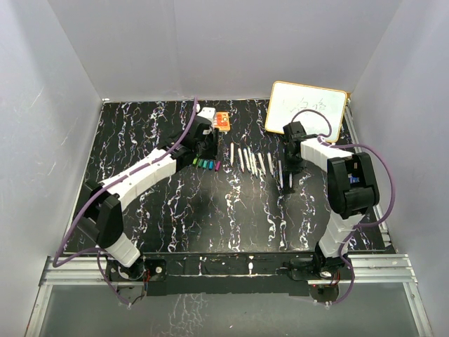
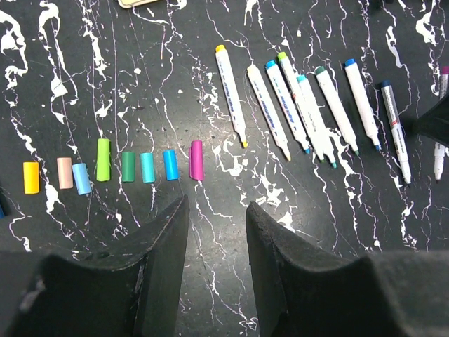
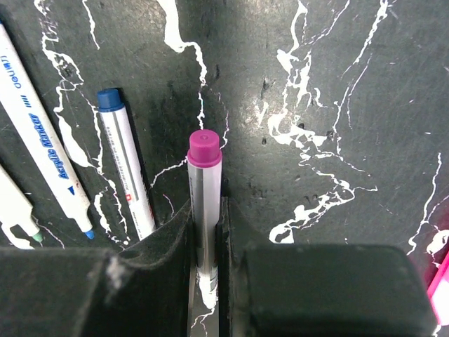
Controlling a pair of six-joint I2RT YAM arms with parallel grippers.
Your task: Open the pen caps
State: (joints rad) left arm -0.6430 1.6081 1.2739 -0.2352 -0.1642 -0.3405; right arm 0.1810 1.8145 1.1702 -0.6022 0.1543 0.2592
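Black worktop (image 1: pixel 175 225), smooth and veined with white in a marble pattern, carries all items. A flat rectangular whiteboard (image 1: pixel 306 109) sits at its far right.

Left tool (image 2: pixel 216 214): dark matte fingers spread, holding nothing, positioned over bare worktop near the caps.

Right tool (image 3: pixel 205 214): fingers pressed onto the barrel of a magenta-ended pen (image 3: pixel 203 182). The pen's long axis runs along the fingers, with the magenta end pointing away from the tool.

Slim, white-barrelled pens (image 2: pixel 309 105) lie mid-worktop in a side-by-side row. Their long axes run roughly near to far, coloured ends away from the arm bases and bare tips toward them.

Short plastic cylindrical caps (image 2: pixel 133 166), each a different colour, lie in a row left of the pens, their axes roughly parallel to the pens.
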